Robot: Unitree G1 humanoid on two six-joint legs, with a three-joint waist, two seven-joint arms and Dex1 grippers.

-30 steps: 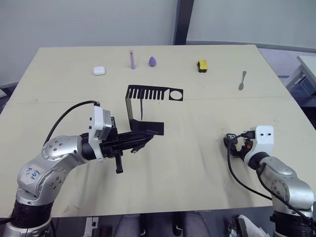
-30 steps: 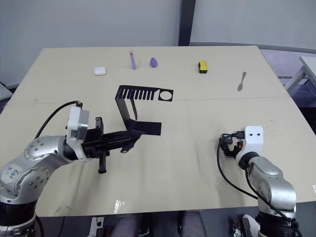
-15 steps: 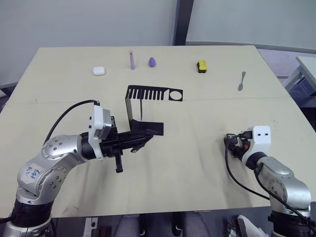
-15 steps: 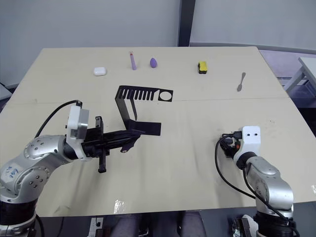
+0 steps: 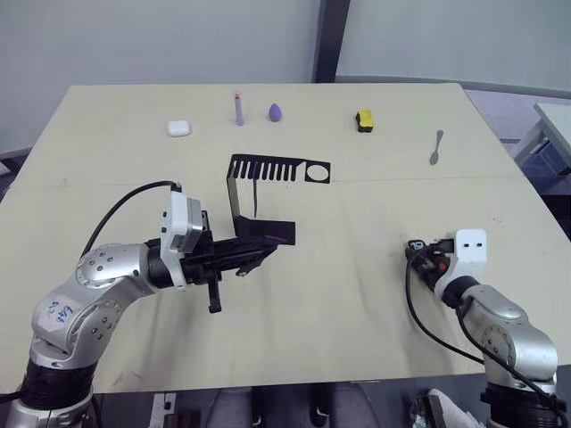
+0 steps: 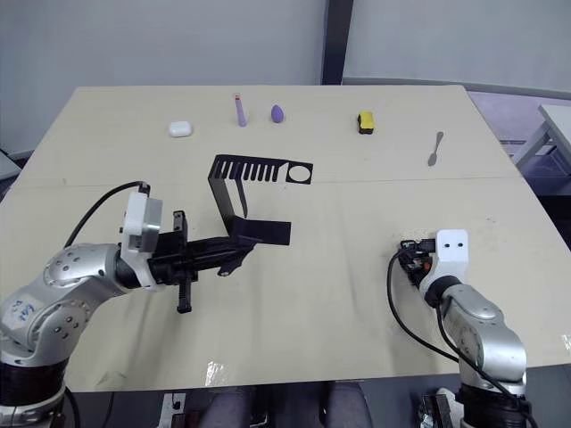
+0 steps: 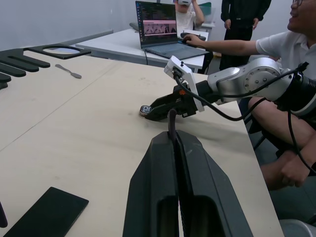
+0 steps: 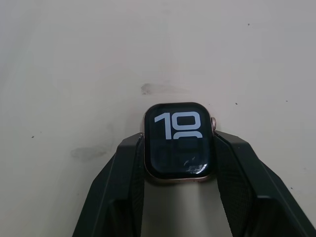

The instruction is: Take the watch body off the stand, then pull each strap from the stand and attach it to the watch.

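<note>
Two hands, well apart: the left hand (image 5: 254, 257), lower left of centre, pinches a strap (image 7: 171, 123) pointing right toward the watch body (image 8: 178, 141), clamped in the right hand (image 5: 417, 254) at lower right on the desk (image 5: 357, 196).

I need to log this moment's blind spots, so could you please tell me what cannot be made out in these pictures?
- The strap in the left end effector: the left wrist view shows only its tip; the closed fingers hide the rest.
- The second strap on the stand: a thin line in the head views, too small to tell how it hangs.
- The watch body: its strap slots are on the short ends, too edge-on to the right wrist view to make out.
</note>
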